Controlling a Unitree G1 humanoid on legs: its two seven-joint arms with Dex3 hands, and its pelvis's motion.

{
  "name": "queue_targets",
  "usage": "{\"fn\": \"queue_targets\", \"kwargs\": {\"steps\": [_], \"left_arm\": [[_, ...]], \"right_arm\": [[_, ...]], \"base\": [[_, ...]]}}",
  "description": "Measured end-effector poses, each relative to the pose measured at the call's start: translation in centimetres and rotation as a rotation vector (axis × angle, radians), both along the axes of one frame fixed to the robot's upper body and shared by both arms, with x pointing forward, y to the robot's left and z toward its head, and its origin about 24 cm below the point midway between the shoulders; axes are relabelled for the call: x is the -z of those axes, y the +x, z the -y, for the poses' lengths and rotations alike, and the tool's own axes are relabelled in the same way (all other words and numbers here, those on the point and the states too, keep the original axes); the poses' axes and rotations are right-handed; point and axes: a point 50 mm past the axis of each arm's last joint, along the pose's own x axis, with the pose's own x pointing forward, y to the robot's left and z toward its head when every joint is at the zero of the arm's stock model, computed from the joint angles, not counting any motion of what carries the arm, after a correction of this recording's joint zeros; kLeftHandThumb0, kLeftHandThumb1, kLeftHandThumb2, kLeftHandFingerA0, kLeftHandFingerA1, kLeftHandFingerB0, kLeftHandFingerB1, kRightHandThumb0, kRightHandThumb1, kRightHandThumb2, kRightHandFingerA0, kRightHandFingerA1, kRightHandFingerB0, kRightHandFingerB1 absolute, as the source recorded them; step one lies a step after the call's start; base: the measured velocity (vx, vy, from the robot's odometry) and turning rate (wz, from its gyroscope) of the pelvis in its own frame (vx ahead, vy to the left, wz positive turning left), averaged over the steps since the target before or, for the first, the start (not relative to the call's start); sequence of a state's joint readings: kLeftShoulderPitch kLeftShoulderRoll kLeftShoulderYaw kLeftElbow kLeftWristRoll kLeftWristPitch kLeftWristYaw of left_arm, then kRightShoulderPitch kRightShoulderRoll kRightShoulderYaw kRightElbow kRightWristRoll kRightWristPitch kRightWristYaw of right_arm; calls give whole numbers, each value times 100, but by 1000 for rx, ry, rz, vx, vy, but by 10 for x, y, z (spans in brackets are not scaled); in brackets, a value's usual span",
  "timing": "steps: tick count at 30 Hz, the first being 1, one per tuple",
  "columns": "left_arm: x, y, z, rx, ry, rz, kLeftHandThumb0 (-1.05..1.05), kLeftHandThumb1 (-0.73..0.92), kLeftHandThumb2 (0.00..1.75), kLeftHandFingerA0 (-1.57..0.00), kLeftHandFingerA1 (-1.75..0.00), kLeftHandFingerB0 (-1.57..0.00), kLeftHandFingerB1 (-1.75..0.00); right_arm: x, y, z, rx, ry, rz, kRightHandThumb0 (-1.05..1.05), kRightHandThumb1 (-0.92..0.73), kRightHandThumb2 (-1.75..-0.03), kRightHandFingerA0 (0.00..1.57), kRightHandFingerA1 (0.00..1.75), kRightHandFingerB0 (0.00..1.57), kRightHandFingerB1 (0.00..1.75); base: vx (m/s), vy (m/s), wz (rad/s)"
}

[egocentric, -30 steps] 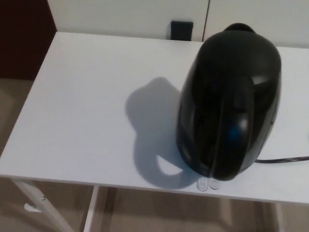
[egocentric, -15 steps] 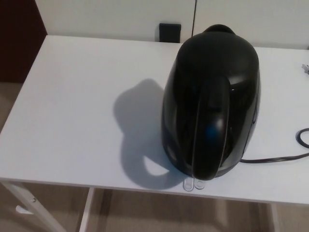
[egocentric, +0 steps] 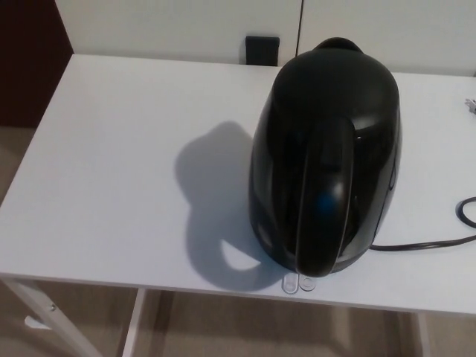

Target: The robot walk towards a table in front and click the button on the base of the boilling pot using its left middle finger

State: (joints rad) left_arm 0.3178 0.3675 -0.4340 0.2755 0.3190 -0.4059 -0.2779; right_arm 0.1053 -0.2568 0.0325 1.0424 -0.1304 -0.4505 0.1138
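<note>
You are looking down at the glossy black boiling pot (egocentric: 325, 156) sitting right of centre on the white table (egocentric: 119, 156), its handle pointing toward you. The two small clear buttons (egocentric: 297, 283) are peeking out at its base by the near edge. Neither hand is showing, so you cannot tell their state or which is nearer.

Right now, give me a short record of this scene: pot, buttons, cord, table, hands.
pot: black boiling pot, upright on the table's right part, handle toward the camera
buttons: two small clear tabs at the base's near edge
cord: black cable running off right
table: white, pot's shadow to its left
robot hands: neither in view
</note>
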Motion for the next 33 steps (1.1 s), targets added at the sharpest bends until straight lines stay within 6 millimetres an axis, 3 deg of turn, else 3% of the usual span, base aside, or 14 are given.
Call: {"fn": "queue_targets", "kwargs": {"steps": [2, 6, 7, 11, 12, 19, 20, 22, 23, 26, 27, 30, 31, 33], "left_arm": [[-4, 1, 8, 44, -1, 33, -46, 64, 63, -13, -30, -5, -18], [-14, 5, 26, 145, -1, 113, -48, 66, 60, -12, -28, 0, -24], [-16, 5, 30, 169, 0, 132, -31, 53, 102, 0, -48, 0, -49], [-24, 8, 43, 243, 2, 205, -31, 53, 102, 0, -48, 0, -49], [-27, 9, 48, 267, 2, 234, -45, 62, 62, -15, -30, -6, -18], [-41, 14, 70, 381, 4, 381, -49, 62, 61, -16, -31, -6, -19], [-43, 14, 72, 398, 6, 405, -32, 50, 101, 0, -49, 0, -50], [-46, 14, 77, 431, 11, 446, -32, 51, 101, 0, -48, 0, -49], [-47, 15, 78, 442, 14, 462, -50, 64, 62, -15, -31, -6, -19], [-51, 15, 83, 494, 31, 528, -50, 64, 62, -15, -31, -6, -19], [-52, 16, 84, 506, 34, 545, -31, 51, 101, 0, -48, 0, -49], [-56, 16, 88, 542, 41, 597, -31, 51, 101, 0, -48, 0, -49], [-56, 16, 89, 554, 45, 615, -52, 60, 61, -16, -32, -5, -19], [-58, 15, 91, 589, 57, 657, -52, 60, 61, -16, -32, -5, -19]], "right_arm": [[0, 0, 0, 0, 0, 0, -20, -50, -54, 76, 49, 42, 41], [0, 0, 0, 0, 1, 1, -21, -50, -54, 76, 48, 41, 41], [0, 0, -1, 0, 2, 1, -19, -51, -55, 73, 48, 40, 40], [0, 1, -1, -1, 3, 3, -18, -51, -54, 72, 47, 40, 40], [0, 2, -1, -1, 3, 4, -22, -50, -55, 74, 46, 41, 40], [0, 4, -2, -3, 5, 8, -20, -49, -54, 77, 47, 42, 41], [-1, 4, -2, -3, 5, 9, -19, -48, -54, 78, 48, 42, 42], [-1, 5, -2, -4, 6, 10, -20, -47, -54, 77, 47, 42, 41], [-1, 5, -2, -4, 6, 10, -23, -48, -54, 76, 47, 41, 41], [-1, 6, -3, -6, 7, 13, -23, -48, -54, 76, 47, 41, 41], [-1, 7, -3, -7, 7, 14, -22, -47, -54, 78, 48, 43, 42], [-2, 8, -3, -8, 8, 17, -22, -47, -54, 78, 48, 43, 42], [-2, 8, -3, -8, 8, 18, -22, -48, -54, 74, 47, 43, 41], [-2, 9, -3, -9, 8, 20, -22, -48, -54, 74, 47, 43, 41]], "base": [[0, 0, 0], [0, 0, 0], [0, 0, 0], [0, 0, 0], [0, 0, 0], [0, 0, 0], [0, 0, 0], [0, 0, 0], [0, 0, 0], [0, 0, 0], [0, 0, 0], [0, 0, 0], [0, 0, 0], [0, 0, 0]]}}
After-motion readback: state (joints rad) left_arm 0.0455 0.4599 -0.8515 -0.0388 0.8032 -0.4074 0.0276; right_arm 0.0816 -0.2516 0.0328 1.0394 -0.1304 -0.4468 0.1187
